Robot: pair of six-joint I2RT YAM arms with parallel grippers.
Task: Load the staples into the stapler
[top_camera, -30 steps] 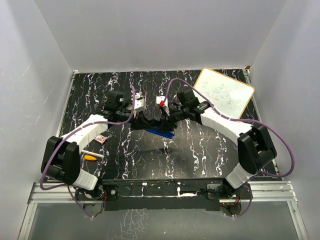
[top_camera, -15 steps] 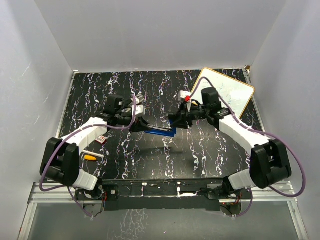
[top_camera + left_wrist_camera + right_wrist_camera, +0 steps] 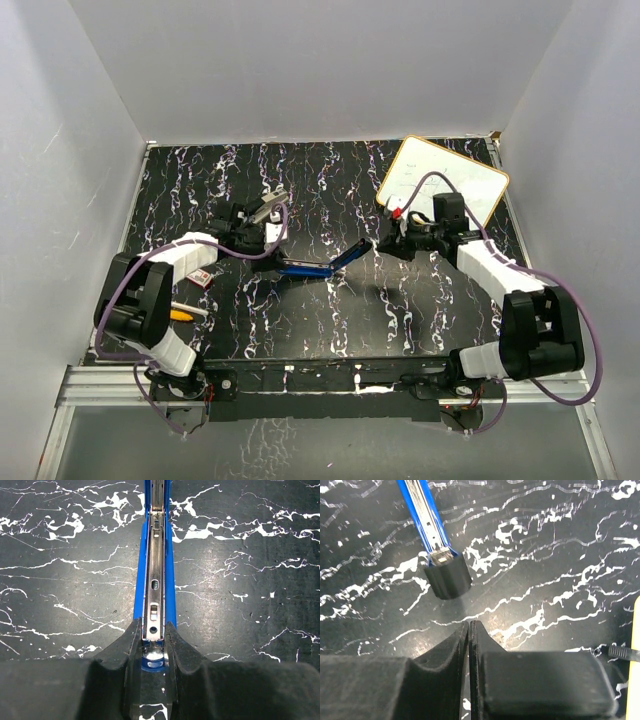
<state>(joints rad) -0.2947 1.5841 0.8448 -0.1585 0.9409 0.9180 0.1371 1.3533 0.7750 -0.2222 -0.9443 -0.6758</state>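
Note:
The blue stapler (image 3: 305, 269) lies on the black marbled table, swung open, with its lid (image 3: 349, 254) tilted up to the right. The left wrist view looks along the bare metal channel of the stapler (image 3: 156, 555). My left gripper (image 3: 273, 256) (image 3: 152, 626) is shut on its front end. My right gripper (image 3: 386, 243) (image 3: 470, 625) is shut on nothing, a short way right of the lid's black tip (image 3: 447, 576). The staples, a small red box (image 3: 202, 277), lie on the table beside my left forearm, apart from both grippers.
An orange-and-white pen (image 3: 186, 312) lies near the left arm's base. A whiteboard with a wooden frame (image 3: 446, 186) leans at the back right, just behind my right wrist. Grey walls close in the table on three sides.
My right gripper has let go of the stapler's lid, drawn back to the right and shut. The lid stays raised. My left gripper has moved the stapler down and nearer.

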